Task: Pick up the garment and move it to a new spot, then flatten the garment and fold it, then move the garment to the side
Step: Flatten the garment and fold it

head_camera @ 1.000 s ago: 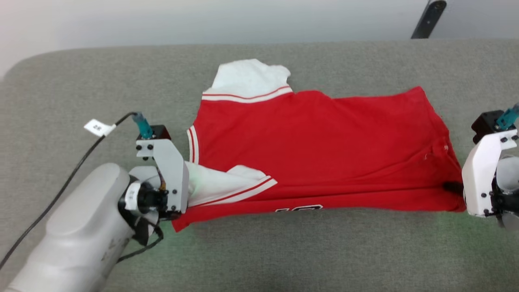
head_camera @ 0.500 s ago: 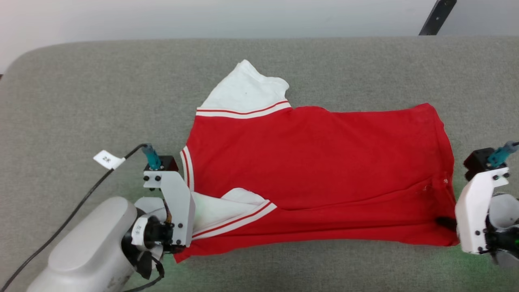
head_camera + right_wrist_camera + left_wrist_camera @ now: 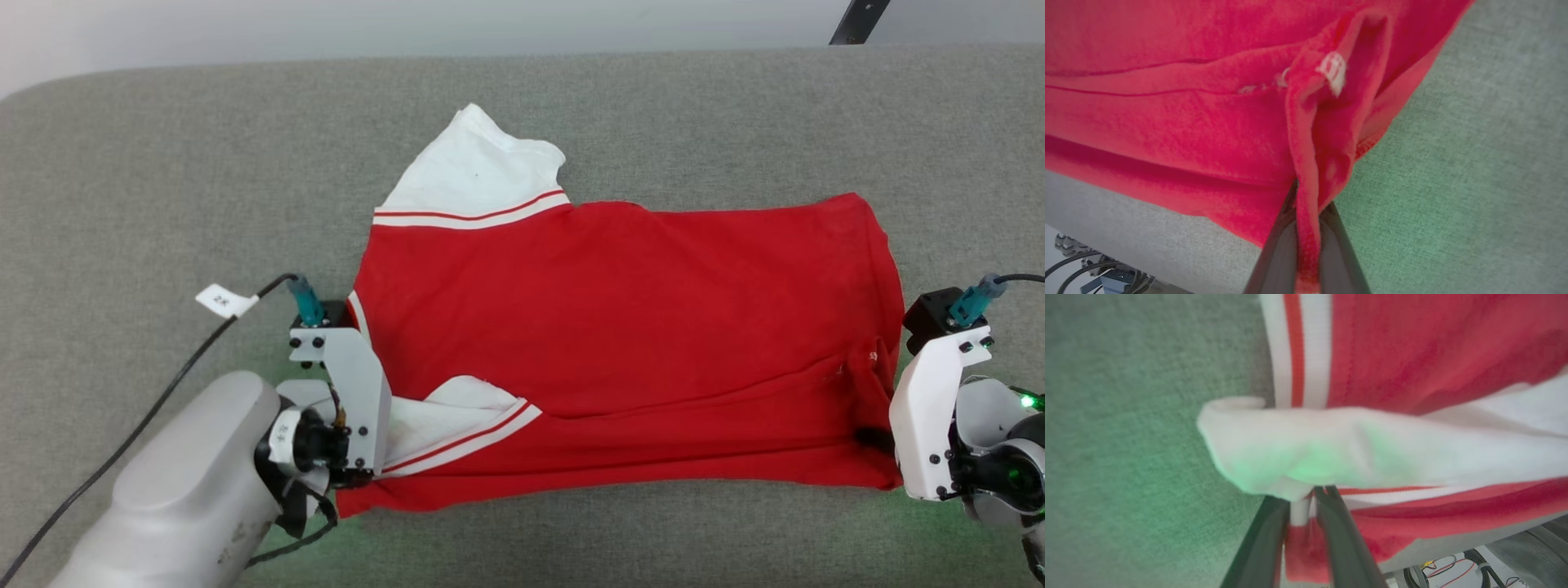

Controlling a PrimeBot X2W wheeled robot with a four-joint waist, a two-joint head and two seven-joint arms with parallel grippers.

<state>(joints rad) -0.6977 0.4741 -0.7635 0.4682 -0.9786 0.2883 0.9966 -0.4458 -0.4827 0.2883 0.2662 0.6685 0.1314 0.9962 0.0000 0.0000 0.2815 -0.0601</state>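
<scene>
Head view: the garment (image 3: 620, 327) lies spread near the front edge of the grey padded table (image 3: 163, 163). It is bright red with white, stripe-edged sleeves, one pointing away and one folded over its near left corner. Its long axis runs left to right. A tagged cable (image 3: 220, 300) trails beside it.

Left wrist view: cloth sits between the fingers of my left gripper (image 3: 1304, 500); I cannot tell whether it is clamped or slack.

Right wrist view: my right gripper (image 3: 1308, 202) pinches a red hem fold.

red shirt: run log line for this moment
red shirt spread on grey surface | right pincer shut on near right corner | left pincer at near left corner, fabric in it, grip unclear
</scene>
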